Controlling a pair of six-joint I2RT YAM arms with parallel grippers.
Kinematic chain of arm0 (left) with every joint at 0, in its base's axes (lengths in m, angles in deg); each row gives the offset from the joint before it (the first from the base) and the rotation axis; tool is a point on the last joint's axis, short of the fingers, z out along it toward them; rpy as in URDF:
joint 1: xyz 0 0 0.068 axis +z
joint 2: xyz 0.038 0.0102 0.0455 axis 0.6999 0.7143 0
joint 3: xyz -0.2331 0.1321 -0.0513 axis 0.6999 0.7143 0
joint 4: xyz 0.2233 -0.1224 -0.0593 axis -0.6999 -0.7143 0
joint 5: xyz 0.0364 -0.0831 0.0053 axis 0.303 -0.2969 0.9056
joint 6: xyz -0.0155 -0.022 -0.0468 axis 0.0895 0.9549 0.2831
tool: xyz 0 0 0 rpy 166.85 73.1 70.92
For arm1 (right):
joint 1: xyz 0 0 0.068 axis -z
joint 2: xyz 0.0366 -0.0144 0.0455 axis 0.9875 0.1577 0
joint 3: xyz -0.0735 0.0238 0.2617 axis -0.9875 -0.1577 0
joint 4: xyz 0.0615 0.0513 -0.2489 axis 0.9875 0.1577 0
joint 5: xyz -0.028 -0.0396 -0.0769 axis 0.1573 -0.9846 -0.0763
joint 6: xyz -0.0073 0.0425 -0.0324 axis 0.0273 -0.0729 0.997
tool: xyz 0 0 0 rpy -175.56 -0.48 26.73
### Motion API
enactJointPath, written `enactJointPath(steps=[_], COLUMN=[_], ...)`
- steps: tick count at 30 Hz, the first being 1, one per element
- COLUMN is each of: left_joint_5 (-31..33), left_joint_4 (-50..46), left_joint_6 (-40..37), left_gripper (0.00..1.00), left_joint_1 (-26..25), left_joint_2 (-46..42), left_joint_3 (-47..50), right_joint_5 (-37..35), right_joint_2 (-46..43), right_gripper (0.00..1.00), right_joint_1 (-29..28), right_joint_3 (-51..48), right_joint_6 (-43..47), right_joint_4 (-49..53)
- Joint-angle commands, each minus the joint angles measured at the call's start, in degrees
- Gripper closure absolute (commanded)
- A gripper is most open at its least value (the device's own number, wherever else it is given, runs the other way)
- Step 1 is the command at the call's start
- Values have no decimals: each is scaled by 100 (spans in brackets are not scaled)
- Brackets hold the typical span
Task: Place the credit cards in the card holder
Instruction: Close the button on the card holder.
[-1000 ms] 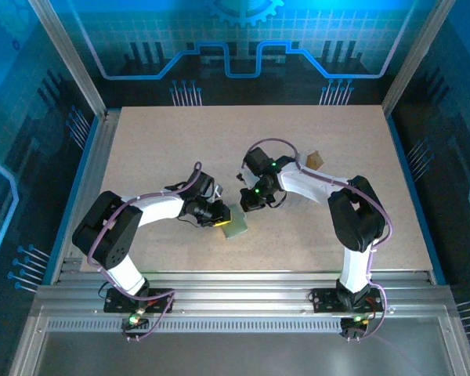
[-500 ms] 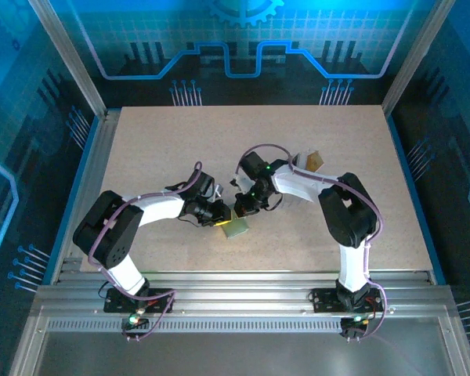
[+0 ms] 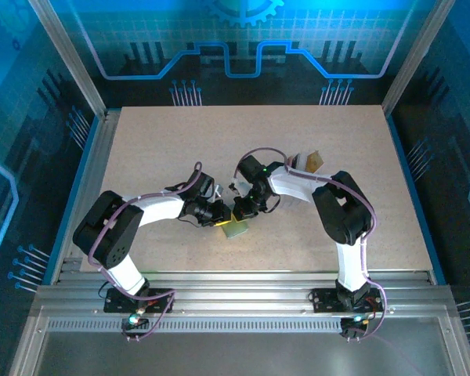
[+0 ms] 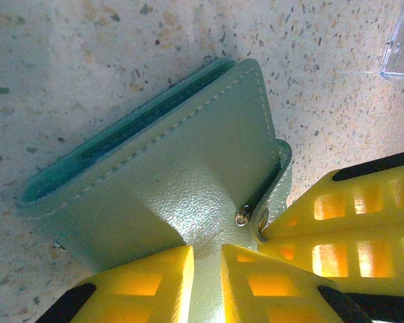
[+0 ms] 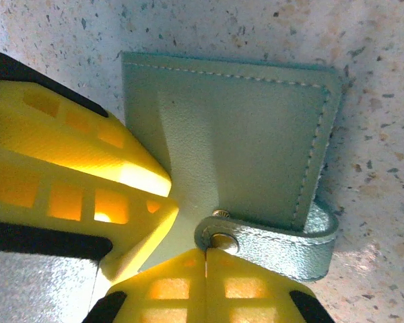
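The grey-green card holder (image 3: 236,229) lies folded on the table between both arms. My left gripper (image 3: 222,215) is shut on it, pinching the cover (image 4: 168,175) between its yellow fingertips (image 4: 155,276). My right gripper (image 3: 241,210) is shut, and its tips (image 5: 207,250) press against the snap end of the holder's strap (image 5: 283,245). The strap is unbuttoned. In the right wrist view the left gripper's fingers (image 5: 87,148) rest on the holder from the left. One tan credit card (image 3: 315,160) stands at the back right, apart from both grippers.
A clear plastic piece (image 3: 298,162) sits beside the tan card, and its corner (image 4: 400,47) also shows in the left wrist view. The speckled tabletop (image 3: 157,149) is bounded by metal rails at the left, right and near edges.
My right gripper has moved left and nearer, down onto the card holder's strap. The left gripper and the holder have stayed put.
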Motion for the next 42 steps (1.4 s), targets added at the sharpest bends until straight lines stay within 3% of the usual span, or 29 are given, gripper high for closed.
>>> enactJointPath(steps=[1,22,42], left_joint_5=[98,-102,-279], left_joint_4=[66,368,570], left_joint_6=[25,170,271], left_gripper=[80,80,80], left_joint_1=[-18,76,175], left_joint_2=[94,13,-30], left_joint_3=[103,249,255], right_joint_5=[60,824,-190], right_joint_2=[164,401,828], right_gripper=[100,100,100], right_joint_1=[-80,188,102], right_joint_3=[182,245,240], right_joint_6=[56,-242,-317], right_joint_4=[182,0,547])
